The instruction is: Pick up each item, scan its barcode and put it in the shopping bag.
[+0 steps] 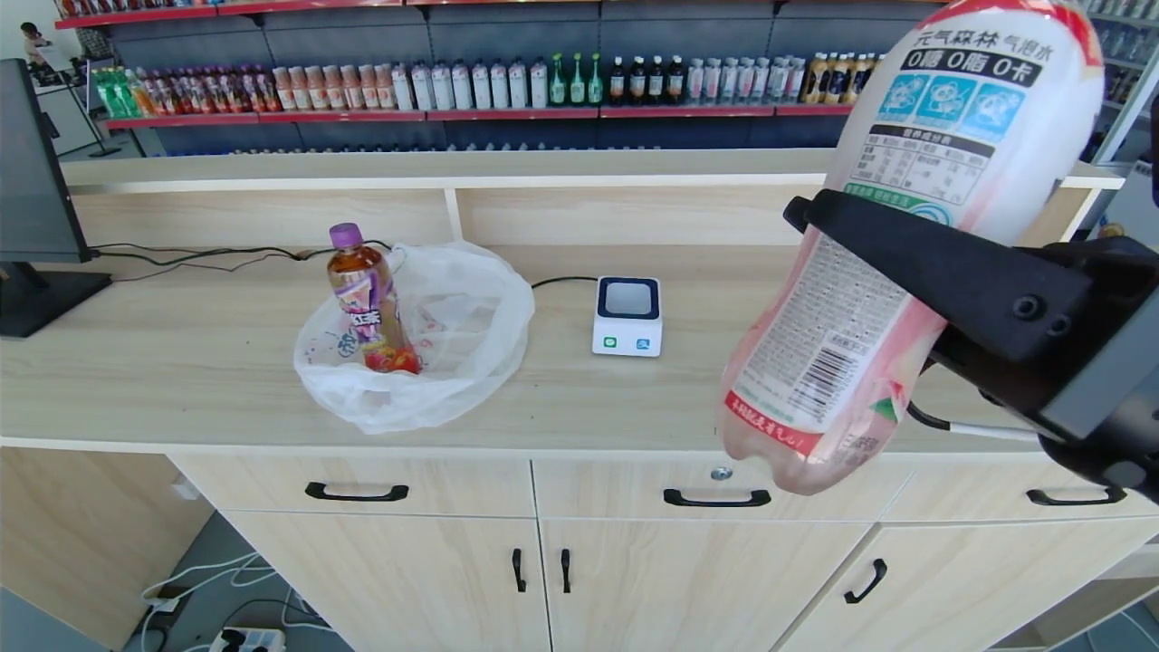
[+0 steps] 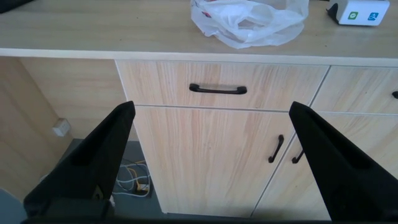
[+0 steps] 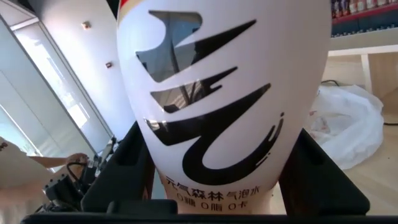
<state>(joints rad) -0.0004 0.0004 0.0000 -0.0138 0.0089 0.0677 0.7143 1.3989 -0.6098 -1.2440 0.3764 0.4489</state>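
Right now my right gripper [image 1: 860, 254] is clamped around the pinched waist of a pink sparkling-water bottle [image 1: 842, 362]. It is lifted and tilted to the right of the scanner [image 1: 627, 317], I'd judge to bring its barcode [image 1: 828, 376] to the glass window. The plastic is smooth and glossy. My left gripper [image 2: 211, 112] hangs low before the cabinet [image 2: 211, 162], jaws wide apart, empty. A thin, crinkled shopping bag [image 1: 462, 326] slumps open on the wooden counter [image 1: 181, 362], with a purple-capped tea bottle [image 1: 367, 299] upright inside.
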